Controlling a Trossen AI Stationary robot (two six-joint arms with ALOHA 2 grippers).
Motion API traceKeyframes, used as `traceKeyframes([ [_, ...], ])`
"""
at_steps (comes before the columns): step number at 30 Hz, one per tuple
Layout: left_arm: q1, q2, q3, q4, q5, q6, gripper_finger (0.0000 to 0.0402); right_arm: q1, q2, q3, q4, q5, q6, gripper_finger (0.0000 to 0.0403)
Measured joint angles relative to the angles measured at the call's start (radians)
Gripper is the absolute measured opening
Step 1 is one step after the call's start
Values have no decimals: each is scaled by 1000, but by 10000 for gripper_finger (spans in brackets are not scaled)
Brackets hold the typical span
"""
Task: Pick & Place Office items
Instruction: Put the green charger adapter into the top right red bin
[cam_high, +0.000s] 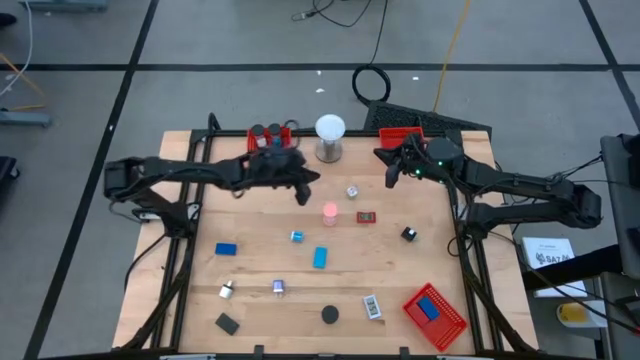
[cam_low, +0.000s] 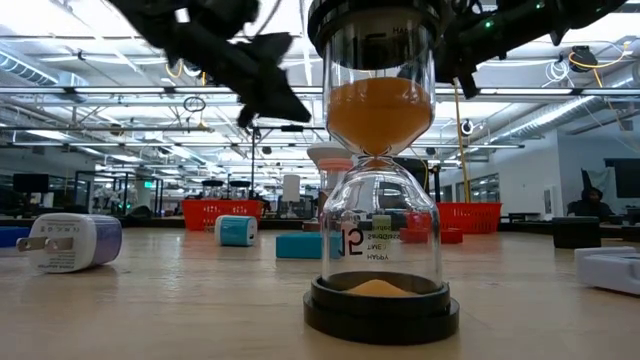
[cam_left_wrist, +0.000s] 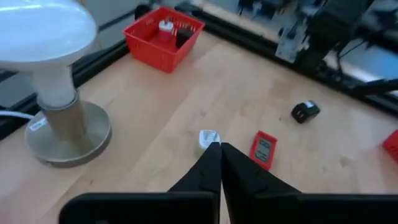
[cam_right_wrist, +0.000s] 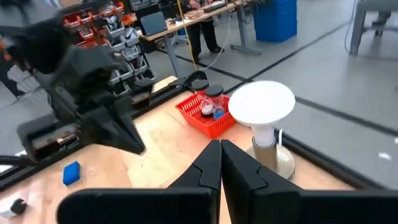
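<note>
A: Trays first. How many do we count around the white globe (cam_high: 329, 128)?

B: We count three red mesh trays. The first tray (cam_high: 272, 135) sits just beside the globe on the left arm's side. The second tray (cam_high: 400, 134) sits just beside it on the right arm's side. The third tray (cam_high: 447, 322) lies well apart from the globe, at the near corner of the table (cam_high: 420, 275), and holds one blue block (cam_high: 428, 308).

A: And the loose office items?

B: We make it twelve.
- **Nearest the globe:** one silver-white piece (cam_high: 352, 191), one pink disc (cam_high: 331, 211) and one red block (cam_high: 366, 217). One black clip (cam_high: 408, 234) lies a little farther out.
- **Farther from the globe:** two more blue pieces, a long blue block (cam_high: 320, 258) and a flat blue block (cam_high: 226, 249), and two small blue-and-silver pieces (cam_high: 297, 236).
- **Farthest from the globe:** one silver clip (cam_high: 226, 290), one black block (cam_high: 227, 323), one white block (cam_high: 372, 307) and one hourglass (cam_low: 380, 200).

A: What do we see of the grippers?

B: The left gripper (cam_high: 308, 192) hangs above the table near the globe, close to the silver-white piece. Its fingers are pressed together on nothing. The right gripper (cam_high: 388, 172) hovers near the globe by the second tray, and its fingers are likewise pressed together and empty.
</note>
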Motion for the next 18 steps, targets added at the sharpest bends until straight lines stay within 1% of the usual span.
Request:
traceKeyframes([
  [2, 0, -44, -64, 39, -1, 5, 4, 0, 21, 0, -6, 0, 37, 0],
  [4, 5, -68, -109, 15, -2, 6, 13, 0, 52, 0, -4, 0, 85, 0],
  [7, 15, -93, -148, -16, -6, -29, 24, 0, 102, 0, -17, -3, 164, 0],
  [9, 16, -95, -161, 22, -8, -24, 23, 1, 137, 6, -33, -11, 214, 0],
  [11, 14, -94, -189, 53, 2, 9, 16, 1, 167, 26, -86, -41, 260, 0],
  [14, 13, -93, -236, 194, 61, 40, 3, 9, 203, 97, -203, -54, 308, 0],
  [18, 13, -93, -332, 435, 131, 22, 8, 21, 264, 252, -435, -27, 305, 0],
])
